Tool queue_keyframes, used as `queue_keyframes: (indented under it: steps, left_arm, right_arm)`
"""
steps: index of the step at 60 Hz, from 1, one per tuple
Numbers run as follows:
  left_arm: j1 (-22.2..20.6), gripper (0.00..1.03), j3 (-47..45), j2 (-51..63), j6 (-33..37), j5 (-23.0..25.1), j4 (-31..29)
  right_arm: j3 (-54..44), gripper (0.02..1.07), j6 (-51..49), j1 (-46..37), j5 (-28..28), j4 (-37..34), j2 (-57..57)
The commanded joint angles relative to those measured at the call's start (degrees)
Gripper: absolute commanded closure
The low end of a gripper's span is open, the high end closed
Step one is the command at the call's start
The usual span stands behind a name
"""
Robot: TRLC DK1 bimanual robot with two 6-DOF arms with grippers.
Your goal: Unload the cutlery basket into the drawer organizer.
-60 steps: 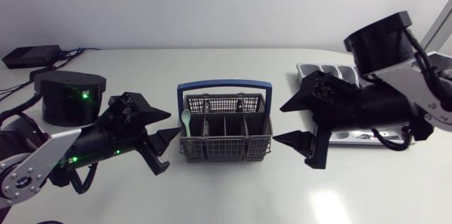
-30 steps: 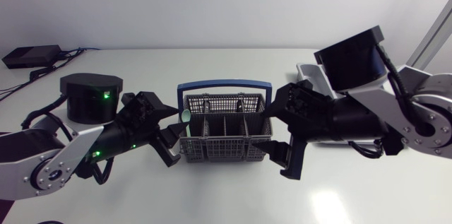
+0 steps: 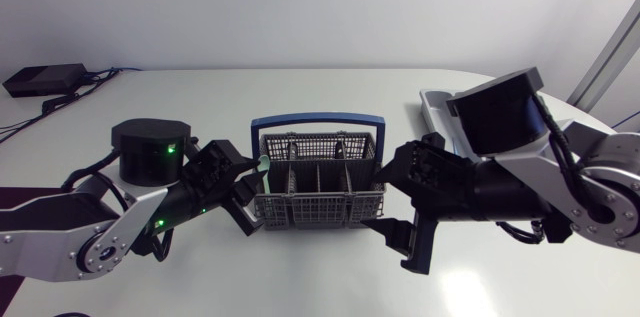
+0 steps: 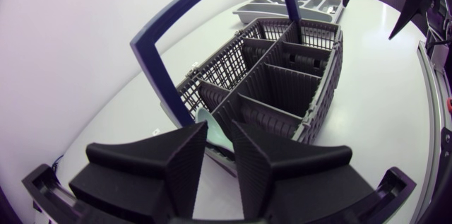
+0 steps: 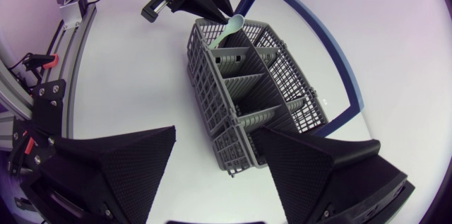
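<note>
A grey mesh cutlery basket (image 3: 320,189) with a blue handle (image 3: 318,117) stands mid-table. One mint-green spoon (image 3: 262,165) stands upright in its left end compartment; the other compartments look empty. My left gripper (image 3: 250,189) is at that end. In the left wrist view its fingers stand close together, open, with the spoon's bowl (image 4: 209,128) just ahead in the narrow gap (image 4: 219,155). My right gripper (image 3: 395,195) is wide open at the basket's right end, its fingers (image 5: 120,160) either side of the basket's front corner. The grey drawer organizer (image 3: 436,103) lies at the back right, mostly hidden by my right arm.
A black box (image 3: 45,79) with cables lies at the table's back left corner. The organizer (image 4: 275,1) shows beyond the basket's far end in the left wrist view. Bare white tabletop lies in front of the basket.
My left gripper has moved right to the basket's left end and narrowed its fingers about the spoon. My right arm has swung left and forward to the basket's right end, fingers still wide.
</note>
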Motion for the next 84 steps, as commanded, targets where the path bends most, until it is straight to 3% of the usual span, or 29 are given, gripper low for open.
queue_keyframes:
  steps: [1, 26, 84]
  left_arm:
    - [-0.3, 0.77, -1.37, 0.89, 1.14, -0.47, 1.25]
    - [-1.89, 0.77, -1.99, 1.07, 1.14, -4.95, 4.85]
    - [-1.27, 0.75, 1.35, 5.11, 0.52, -6.79, 5.91]
  right_arm:
    - [-2.0, 0.21, 1.12, 0.42, -0.41, 1.14, -1.02]
    - [-3.23, 0.21, 0.94, -0.29, -1.12, 1.66, -1.81]
    - [-3.67, 0.21, 0.94, -0.38, -1.2, 1.75, -2.42]
